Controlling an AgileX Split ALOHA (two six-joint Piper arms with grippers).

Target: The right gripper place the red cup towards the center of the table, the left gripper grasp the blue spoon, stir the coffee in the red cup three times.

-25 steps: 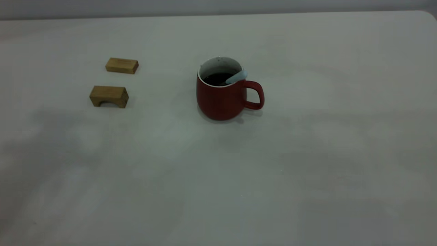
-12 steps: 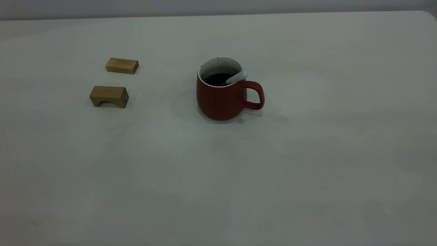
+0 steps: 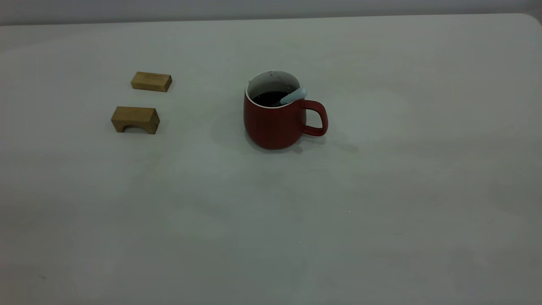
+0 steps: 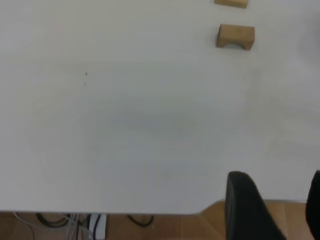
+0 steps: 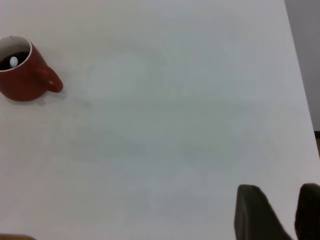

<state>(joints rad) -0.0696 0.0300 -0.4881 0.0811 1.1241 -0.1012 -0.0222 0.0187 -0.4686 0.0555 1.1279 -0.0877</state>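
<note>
The red cup (image 3: pixel 275 123) stands upright near the middle of the table (image 3: pixel 381 203), its handle pointing right. Dark coffee (image 3: pixel 267 98) fills it. The blue spoon (image 3: pixel 294 95) leans inside, its pale handle resting on the rim above the cup's handle. Neither arm shows in the exterior view. In the left wrist view my left gripper (image 4: pixel 277 176) is open and empty, over the table's near edge, far from the cup. In the right wrist view my right gripper (image 5: pixel 280 188) is open and empty, and the red cup (image 5: pixel 22 75) with the spoon's tip (image 5: pixel 13 61) sits far off.
Two tan wooden blocks lie left of the cup: a flat one (image 3: pixel 151 81) and an arched one (image 3: pixel 135 119), the arched block (image 4: pixel 235 36) also in the left wrist view. Cables (image 4: pixel 75 220) lie on the floor below the table edge.
The dark shadows over the near part of the table have faded away. The cup, the spoon and the blocks have not moved.
</note>
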